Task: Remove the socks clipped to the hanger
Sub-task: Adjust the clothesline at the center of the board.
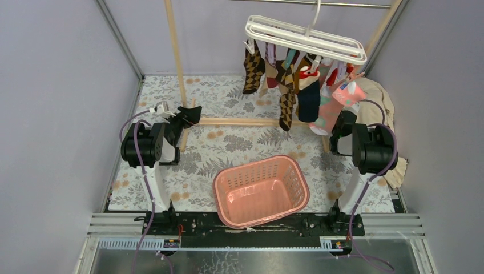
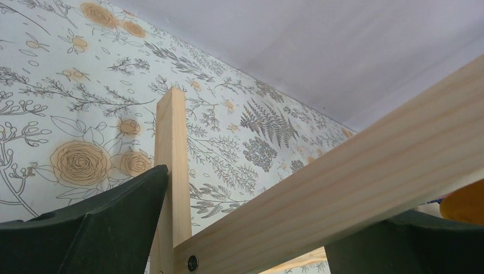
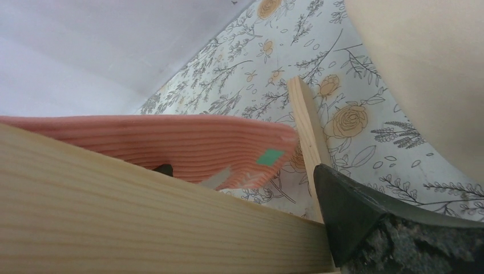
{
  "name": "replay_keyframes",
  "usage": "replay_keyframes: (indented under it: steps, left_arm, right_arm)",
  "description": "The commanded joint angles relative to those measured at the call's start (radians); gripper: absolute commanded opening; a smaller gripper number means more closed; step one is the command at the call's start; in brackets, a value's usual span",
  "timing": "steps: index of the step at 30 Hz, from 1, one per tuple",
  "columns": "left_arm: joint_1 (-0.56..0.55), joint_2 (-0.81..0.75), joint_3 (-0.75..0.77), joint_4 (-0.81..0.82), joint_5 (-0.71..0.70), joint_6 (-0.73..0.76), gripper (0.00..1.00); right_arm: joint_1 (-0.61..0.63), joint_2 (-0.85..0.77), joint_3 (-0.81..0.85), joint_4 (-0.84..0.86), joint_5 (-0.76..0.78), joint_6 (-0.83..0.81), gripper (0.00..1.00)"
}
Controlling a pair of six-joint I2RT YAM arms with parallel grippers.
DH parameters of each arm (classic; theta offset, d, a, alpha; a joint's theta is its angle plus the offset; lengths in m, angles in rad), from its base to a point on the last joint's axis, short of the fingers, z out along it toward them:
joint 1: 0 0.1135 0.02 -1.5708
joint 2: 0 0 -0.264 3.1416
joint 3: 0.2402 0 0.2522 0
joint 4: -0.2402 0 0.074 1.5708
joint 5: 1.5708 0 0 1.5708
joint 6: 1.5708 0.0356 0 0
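Floral tablecloth (image 1: 228, 97) underneath: the left gripper (image 1: 191, 114) moves spread wide by the wooden rack (image 1: 240, 121), the pink basket (image 1: 228, 178) waits centrally as catcher, and the socks (image 1: 288, 85) dangle far right, clipped to the hanger (image 1: 305, 37), above the right gripper (image 1: 342, 124), also spread and empty.

hanger (image 1: 305, 39) hook cut off at the top edge, socks (image 1: 287, 85) overlapping one another, beige cloth (image 1: 385, 91) partly behind right arm (image 1: 371, 148)

Each arm, the left arm (image 1: 144, 147) and the right arm (image 1: 370, 149), has round black motor housings joined by white links. A thin purple cable (image 1: 147, 185) runs along each arm down to its black base. The jaws are of dark matte plastic.
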Motion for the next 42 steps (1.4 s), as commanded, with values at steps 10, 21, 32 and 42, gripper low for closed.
replay_keyframes:
  steps: [10, 21, 32, 42]
  left_arm:
    - [-0.042, -0.011, -0.016, 0.085, 0.081, -0.082, 0.99]
    - [-0.052, -0.027, -0.036, 0.085, 0.065, -0.065, 0.99]
    - [-0.053, -0.124, -0.119, 0.086, 0.059, -0.041, 0.99]
    - [-0.043, -0.260, -0.204, 0.081, 0.069, -0.010, 0.99]
  right_arm:
    - [0.156, -0.283, 0.053, -0.632, 0.303, -0.126, 1.00]
    - [0.199, -0.310, 0.115, -0.793, 0.501, -0.229, 1.00]
    - [0.205, -0.457, 0.040, -0.838, 0.550, -0.245, 1.00]
    - [0.204, -0.592, -0.034, -0.894, 0.483, -0.229, 1.00]
